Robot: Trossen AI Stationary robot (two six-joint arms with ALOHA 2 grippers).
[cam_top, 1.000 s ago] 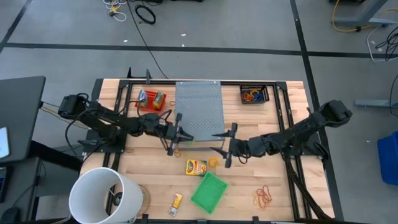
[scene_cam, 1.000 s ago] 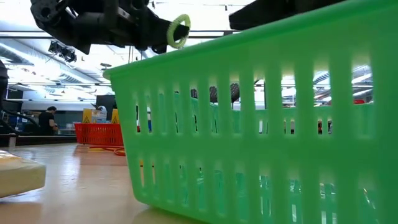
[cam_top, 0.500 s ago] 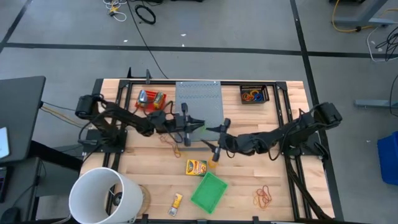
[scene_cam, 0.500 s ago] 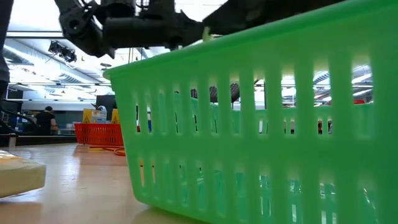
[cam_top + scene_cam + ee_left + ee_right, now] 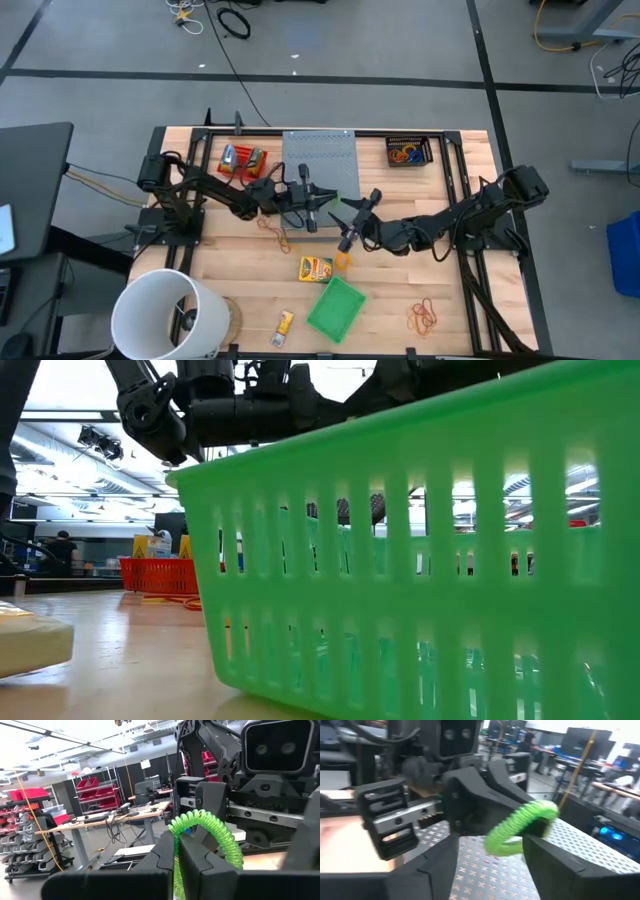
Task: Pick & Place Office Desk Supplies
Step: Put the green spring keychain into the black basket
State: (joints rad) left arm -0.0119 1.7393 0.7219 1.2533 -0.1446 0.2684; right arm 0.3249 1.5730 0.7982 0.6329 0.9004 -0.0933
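Observation:
A green coiled loop [image 5: 207, 832] hangs in the air over the near edge of the grey perforated box [image 5: 320, 165]. My left gripper [image 5: 177, 842] is shut on it and points about level toward the table's right. My right gripper [image 5: 492, 845] faces it from the right, open, with one finger on each side of the loop [image 5: 517, 827]. In the high view the two grippers meet around the loop [image 5: 334, 201]. In the low view the green basket [image 5: 420, 560] hides the loop. My left gripper pinches the coiled loop between its two fingertips [image 5: 167, 852] at one spot on the ring [image 5: 176, 832]. The fingers come about level from the table's left. The loop stands up beyond the fingertips, clear of the table and the box. Whether my right gripper's finger [image 5: 545, 850] touches the loop, I cannot tell.
A yellow packet [image 5: 315, 267] and an orange band [image 5: 343, 261] lie just near of the grippers. The green basket [image 5: 336, 307], a white bucket [image 5: 165, 315], loose bands [image 5: 424, 316], a red tray [image 5: 243, 160] and a black tray [image 5: 408, 152] stand around.
My left gripper has carried the green loop toward the table's right and far side, up to the box's near edge, turning a little but staying about level. My right gripper has moved toward the left gripper and turned, so its fingers now stand around the loop.

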